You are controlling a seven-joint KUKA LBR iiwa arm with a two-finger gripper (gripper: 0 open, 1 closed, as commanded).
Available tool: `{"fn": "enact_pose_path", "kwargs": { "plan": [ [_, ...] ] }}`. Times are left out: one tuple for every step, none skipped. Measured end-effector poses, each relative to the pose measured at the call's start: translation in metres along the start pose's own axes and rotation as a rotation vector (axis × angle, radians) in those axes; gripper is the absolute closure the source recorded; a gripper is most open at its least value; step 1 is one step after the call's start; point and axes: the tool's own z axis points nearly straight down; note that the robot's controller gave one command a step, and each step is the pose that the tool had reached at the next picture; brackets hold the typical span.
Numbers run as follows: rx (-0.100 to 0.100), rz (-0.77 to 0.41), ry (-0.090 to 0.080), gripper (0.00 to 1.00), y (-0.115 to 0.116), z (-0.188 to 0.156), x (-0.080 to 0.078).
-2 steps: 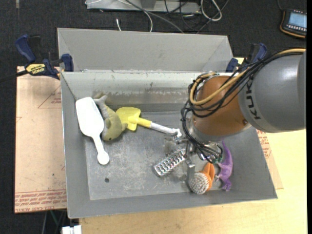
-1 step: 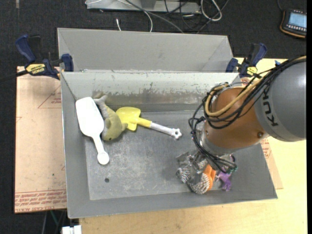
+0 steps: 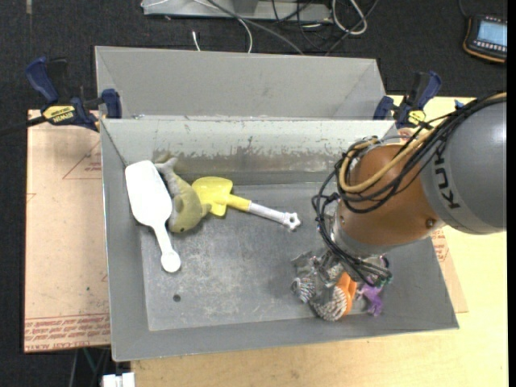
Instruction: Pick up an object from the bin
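Reaching in from the right of the frame, the grey robot arm (image 3: 476,168) bends down into the grey metal bin (image 3: 242,313), its wrist wrapped in a rounded orange cover (image 3: 387,204) with looped cables running over it. The claw (image 3: 332,274) sits below that cover in the lower right part of the bin, low over a small heap of things and at least very close to it. Whether the claw is spread or pressed together cannot be told, as the cover and the dark cables hide it. The heap beneath it holds a mottled grey and white lumpy thing (image 3: 316,293), a small orange piece (image 3: 345,285) just beside it, and a small purple plastic piece (image 3: 372,300) at the heap's right edge; which of these the claw is on cannot be made out. Well apart from the heap, in the left half of the bin, lies a white plastic scoop (image 3: 149,196) with its handle pointing toward the lower edge of the frame. Touching its right side is a soft yellowish-green toy (image 3: 185,210), and against that lies a yellow plastic scoop with a thin white handle (image 3: 214,192), the handle stretching toward the middle of the bin.
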Motion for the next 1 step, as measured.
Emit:
{"fn": "enact_pose_path", "kwargs": {
  "plan": [
    [0.0, 0.018, -0.003, 1.0, 0.0031, -0.0978, -0.004]
  ]
}}
